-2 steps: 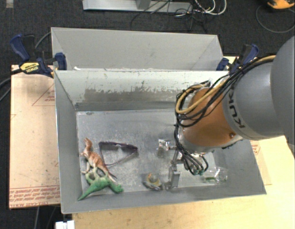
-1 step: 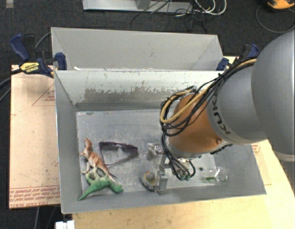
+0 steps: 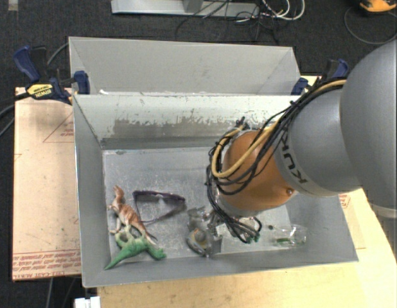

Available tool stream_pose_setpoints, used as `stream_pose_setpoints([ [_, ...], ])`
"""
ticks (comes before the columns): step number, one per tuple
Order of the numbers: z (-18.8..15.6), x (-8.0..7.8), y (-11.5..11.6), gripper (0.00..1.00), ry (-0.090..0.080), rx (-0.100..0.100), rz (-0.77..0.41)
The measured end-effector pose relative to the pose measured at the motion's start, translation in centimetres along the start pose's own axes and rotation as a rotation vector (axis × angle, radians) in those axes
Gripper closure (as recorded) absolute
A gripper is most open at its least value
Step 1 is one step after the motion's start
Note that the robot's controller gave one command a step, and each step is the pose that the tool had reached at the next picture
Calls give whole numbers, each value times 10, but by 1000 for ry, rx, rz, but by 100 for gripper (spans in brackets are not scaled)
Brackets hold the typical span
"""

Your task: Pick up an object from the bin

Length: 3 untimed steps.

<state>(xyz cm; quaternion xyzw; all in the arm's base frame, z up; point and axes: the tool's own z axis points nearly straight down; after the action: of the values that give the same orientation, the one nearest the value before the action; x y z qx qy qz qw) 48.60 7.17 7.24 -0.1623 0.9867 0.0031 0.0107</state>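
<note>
My gripper (image 3: 202, 233) is low over the bin floor near the front wall, a little right of the middle. Dark purple sunglasses (image 3: 158, 204) lie just to its left, lenses toward the back. Further left an orange-brown toy dinosaur (image 3: 126, 215) lies along the floor. A green toy dinosaur (image 3: 134, 252) lies below it, by the front left corner. To the right of the gripper a small clear plastic piece with green marks (image 3: 290, 239) rests near the front wall. A small roundish thing shows right under the gripper; I cannot make out what it is.
The arm and its orange cover with looped cables hang over the right half of the bin and hide the floor beneath. Bare floor shows at the back left and middle, below the sloped rear wall.
</note>
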Motion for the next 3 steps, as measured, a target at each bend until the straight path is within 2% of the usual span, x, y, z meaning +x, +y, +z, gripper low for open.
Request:
stream_pose_setpoints([
  [2,-5,-3,-8,100,-2,-1,-6],
  [3,-1,-3,-5,100,0,-1,-11],
])
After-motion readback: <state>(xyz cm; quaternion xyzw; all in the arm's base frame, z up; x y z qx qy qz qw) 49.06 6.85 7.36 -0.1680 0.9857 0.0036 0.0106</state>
